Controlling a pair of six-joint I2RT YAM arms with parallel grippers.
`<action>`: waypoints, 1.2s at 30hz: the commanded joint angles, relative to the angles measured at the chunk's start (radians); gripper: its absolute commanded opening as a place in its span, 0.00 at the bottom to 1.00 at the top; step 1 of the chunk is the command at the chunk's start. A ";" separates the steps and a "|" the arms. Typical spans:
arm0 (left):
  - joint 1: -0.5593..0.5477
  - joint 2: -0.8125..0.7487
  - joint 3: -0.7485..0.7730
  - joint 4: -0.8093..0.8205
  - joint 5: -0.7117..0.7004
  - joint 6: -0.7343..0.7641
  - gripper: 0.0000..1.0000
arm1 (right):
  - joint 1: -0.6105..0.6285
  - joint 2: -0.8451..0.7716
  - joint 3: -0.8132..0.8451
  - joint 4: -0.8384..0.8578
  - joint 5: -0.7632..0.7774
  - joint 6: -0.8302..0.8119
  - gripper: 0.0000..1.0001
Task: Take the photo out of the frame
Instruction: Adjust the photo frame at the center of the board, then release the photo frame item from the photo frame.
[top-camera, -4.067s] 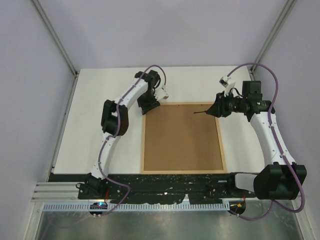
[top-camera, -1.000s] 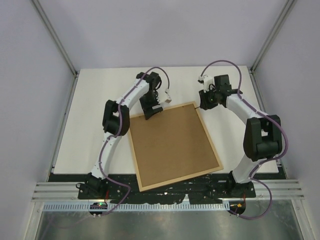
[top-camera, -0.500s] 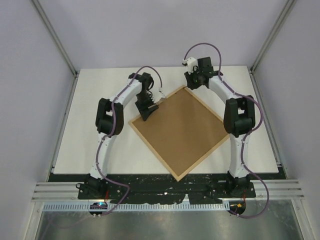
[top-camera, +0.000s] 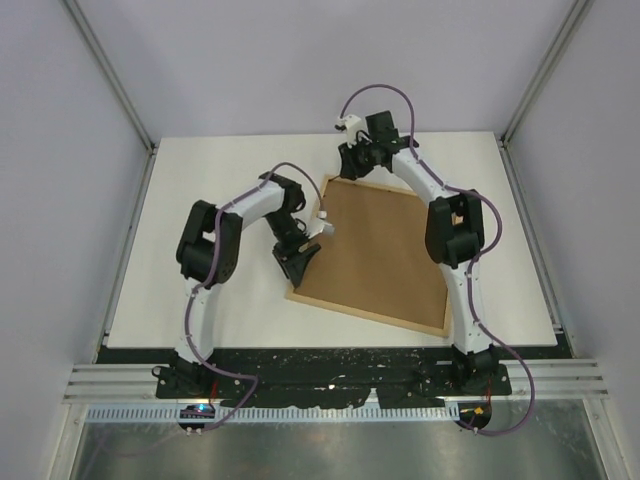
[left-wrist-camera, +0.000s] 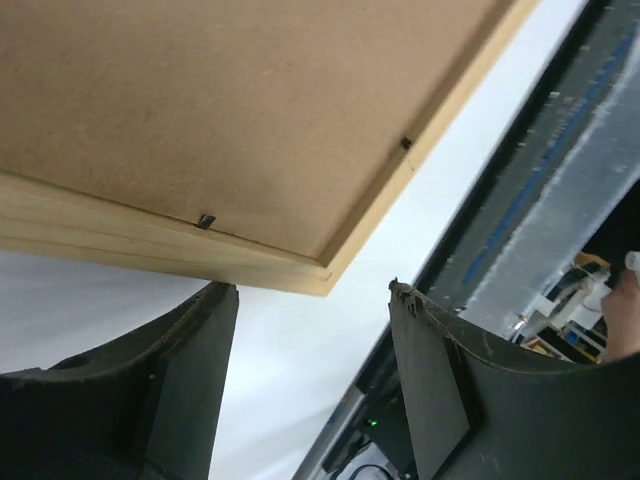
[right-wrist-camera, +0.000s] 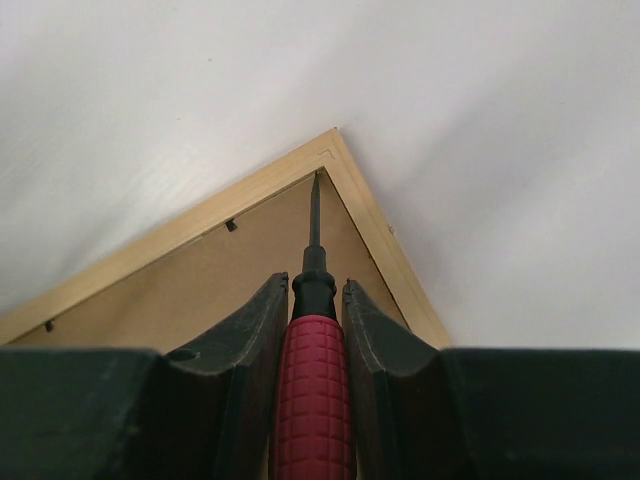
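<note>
You are still early in the work. The frame (top-camera: 375, 255) lies face down on the surface (top-camera: 200, 180), turned askew, one corner to the far side and its long lower edge near the arm bases. Its brown back panel (left-wrist-camera: 230, 100) is still seated inside the wood, and the small metal tabs (left-wrist-camera: 205, 220) along the inner edge look unbent. The photo cannot be seen at all; judge it to be shut in under that panel. Your right claw (right-wrist-camera: 315, 290) is closed tight on the red handle of a screwdriver (right-wrist-camera: 312, 390), whose tip rests in the far corner of the frame where panel meets wood. Your left claw (left-wrist-camera: 312, 290) stands well open with nothing in it, poised just beside the frame's near-left corner, and I cannot tell whether it touches the wood. Left to do: turn back the tabs, lift out the panel, then draw the photo free.
</note>
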 joint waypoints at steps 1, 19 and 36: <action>-0.047 -0.113 -0.024 -0.180 0.225 0.001 0.66 | 0.000 -0.101 0.001 -0.077 -0.140 0.083 0.08; 0.142 -0.163 -0.033 0.223 0.095 -0.417 0.68 | -0.173 -0.534 -0.777 0.098 -0.762 0.520 0.08; 0.076 -0.149 -0.153 0.371 0.023 -0.536 0.60 | 0.008 -0.344 -0.860 0.147 -0.710 0.584 0.08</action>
